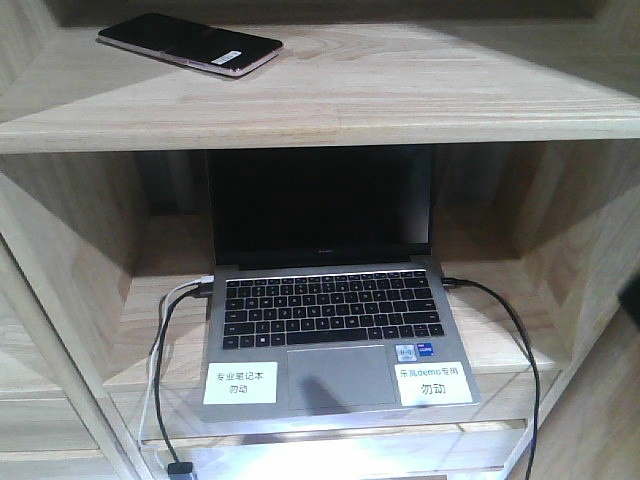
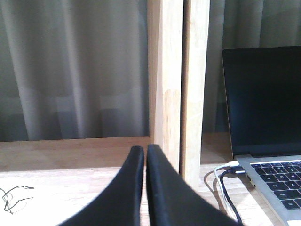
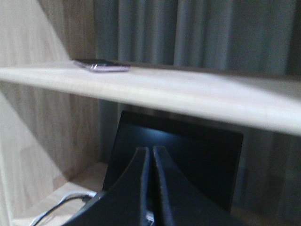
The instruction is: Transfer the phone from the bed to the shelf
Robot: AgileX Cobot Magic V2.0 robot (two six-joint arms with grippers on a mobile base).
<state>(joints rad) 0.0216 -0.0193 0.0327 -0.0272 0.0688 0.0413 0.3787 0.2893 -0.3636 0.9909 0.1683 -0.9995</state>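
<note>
The phone (image 1: 190, 43), a glossy black slab with a white sticker and pinkish edge, lies flat on the upper board of the light-wood shelf (image 1: 400, 95), at its left. From the right wrist view the phone (image 3: 101, 65) shows edge-on, up and to the left on the shelf (image 3: 188, 94). My right gripper (image 3: 151, 149) is shut with nothing in it, below that board and in front of the laptop screen. My left gripper (image 2: 145, 149) is shut and empty, low over a wooden board beside an upright post (image 2: 181, 89). The bed is out of view.
An open silver laptop (image 1: 330, 330) with two white labels sits in the compartment under the phone's board. Black and white cables (image 1: 165, 340) run from its left side, and a black cable (image 1: 520, 350) from its right. Grey curtains (image 2: 75, 66) hang behind the shelf.
</note>
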